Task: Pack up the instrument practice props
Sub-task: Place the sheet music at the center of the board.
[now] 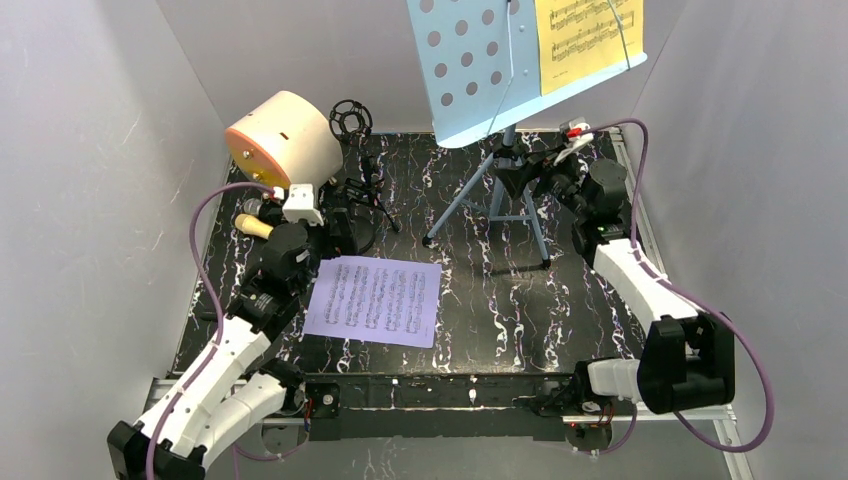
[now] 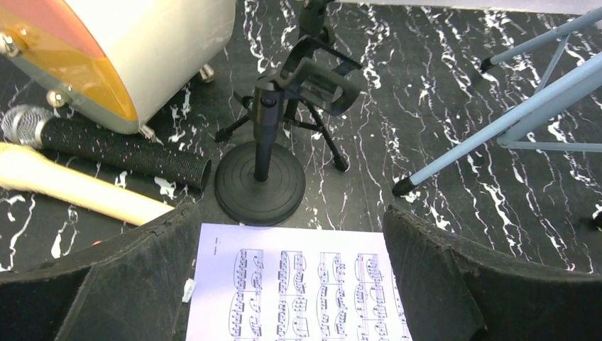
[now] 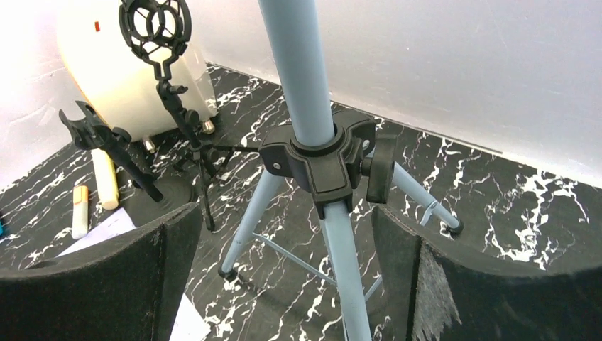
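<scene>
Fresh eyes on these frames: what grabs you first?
The blue perforated music rack towers at the far centre on its tripod, with a yellow score sheet resting on its right half. A big cream cylinder with an orange face sits at the far left. A lavender score sheet lies flat nearer the front, left of centre.

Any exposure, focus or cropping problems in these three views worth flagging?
Top view: even light, sharp, but the blue music stand is cut off by the upper edge. Left wrist view: notes on the lavender sheet read crisply. Right wrist view: the cream cylinder is washed out toward the upper left corner.
</scene>
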`<state>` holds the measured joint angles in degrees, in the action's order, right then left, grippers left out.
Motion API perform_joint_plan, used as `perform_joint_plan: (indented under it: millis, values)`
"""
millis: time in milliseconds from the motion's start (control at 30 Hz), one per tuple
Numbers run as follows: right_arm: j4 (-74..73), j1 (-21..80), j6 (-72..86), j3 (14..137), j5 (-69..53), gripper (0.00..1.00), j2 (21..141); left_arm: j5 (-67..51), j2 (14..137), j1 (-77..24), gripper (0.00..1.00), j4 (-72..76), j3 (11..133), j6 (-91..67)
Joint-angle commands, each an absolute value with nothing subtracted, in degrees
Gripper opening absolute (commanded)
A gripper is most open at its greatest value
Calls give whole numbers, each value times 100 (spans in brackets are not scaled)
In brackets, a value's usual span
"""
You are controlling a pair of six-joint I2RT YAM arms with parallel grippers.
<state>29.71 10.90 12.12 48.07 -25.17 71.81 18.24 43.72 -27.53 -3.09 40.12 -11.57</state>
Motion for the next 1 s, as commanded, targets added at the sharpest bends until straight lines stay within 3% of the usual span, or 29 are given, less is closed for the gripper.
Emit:
perform_joint_plan:
  millis: [0,467,967]
  values:
    - [3858,1056,1209,5354,-2870,97,7338,2190,4718,-2689,98,-636,4173,-1773]
    - [3373,1062,673,4483,-2430,99,6528,2036,5464,-2321,98,-851,3284,-3881]
    - [3293,1063,436,4290,-2231,99,6232,1479,6551,-1875,99,-156,3003,-4381]
